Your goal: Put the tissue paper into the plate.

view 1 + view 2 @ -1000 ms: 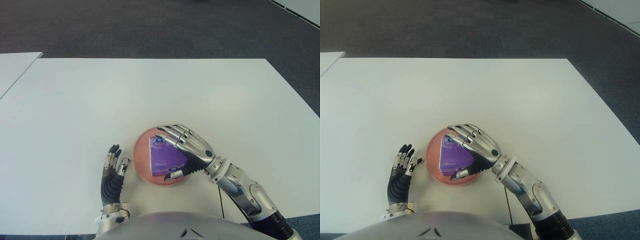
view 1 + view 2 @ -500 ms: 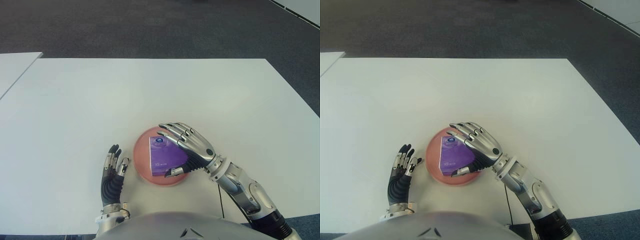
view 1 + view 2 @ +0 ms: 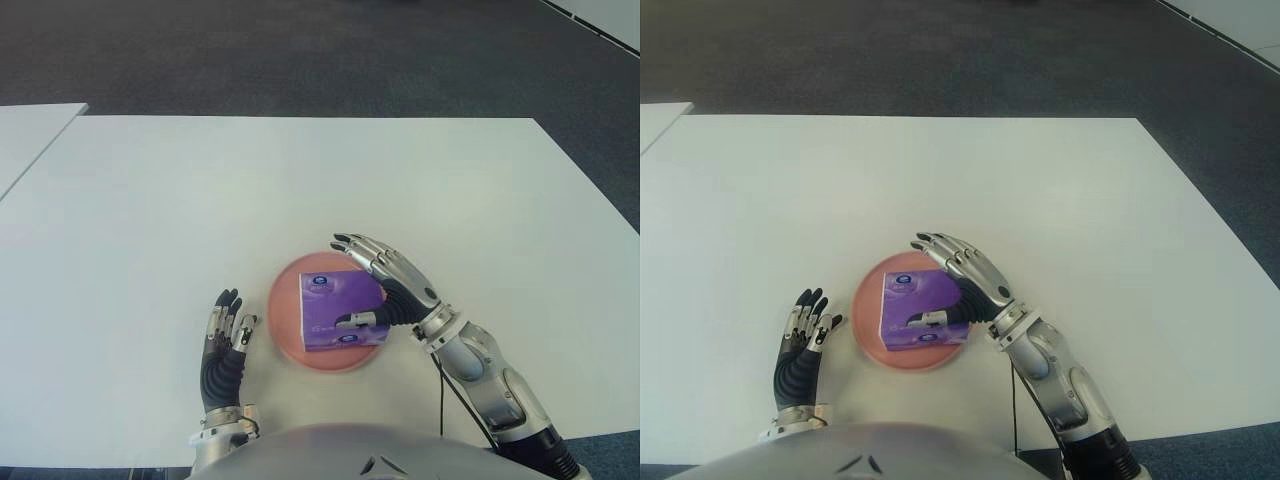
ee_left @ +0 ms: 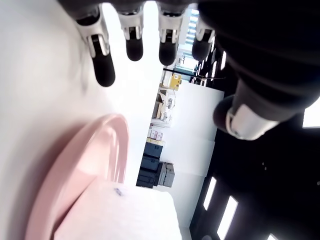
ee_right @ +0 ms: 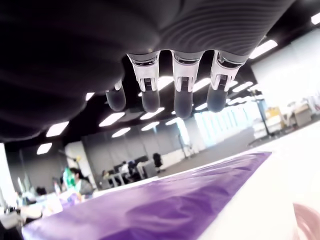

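Observation:
A purple tissue pack [image 3: 335, 310] lies flat in the pink plate [image 3: 284, 300] near the table's front edge. My right hand [image 3: 374, 286] hovers at the pack's right side with its fingers [image 5: 182, 92] stretched out above the purple wrapper [image 5: 165, 200] and gripping nothing. Its thumb [image 3: 356, 320] reaches over the pack's front half. My left hand [image 3: 225, 335] shows just left of the plate, idle, with fingers [image 4: 132, 45] straight and open. The plate's rim [image 4: 102, 150] appears close by in the left wrist view.
The white table [image 3: 300, 180] stretches wide and bare behind the plate. A second white table's corner [image 3: 30, 130] shows at far left. Dark carpet [image 3: 300, 50] lies beyond the far edge.
My right hand has drawn back to the right. The pack now lies mostly uncovered and flat in the plate. The left hand has stayed still.

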